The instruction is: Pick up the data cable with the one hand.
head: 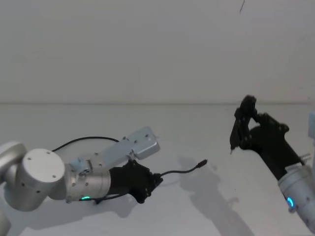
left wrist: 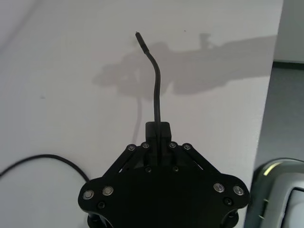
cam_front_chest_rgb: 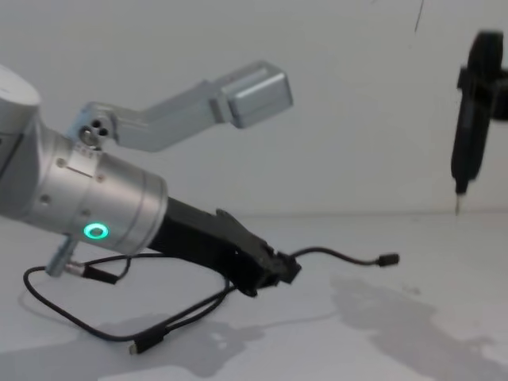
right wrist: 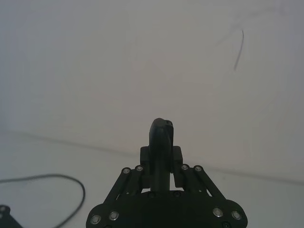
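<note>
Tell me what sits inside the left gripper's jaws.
The data cable, clamped in the left gripper, its plug end jutting forward. The pinched stretch itself is covered.

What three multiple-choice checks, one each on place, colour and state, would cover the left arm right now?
1. Where is the left end effector?
A. raised high overhead
B. low over the table
C. past the table's right edge

2. What colour is the left arm's ring light?
A. red
B. green
C. white

3. How do its jaws stand?
A. wide open
B. shut on nothing
C. shut on the data cable

Key:
1. B: the chest view shows it just above the tabletop.
2. B: the ring glows green.
3. C: the left wrist view shows the cable running out from between the closed jaws.
</note>
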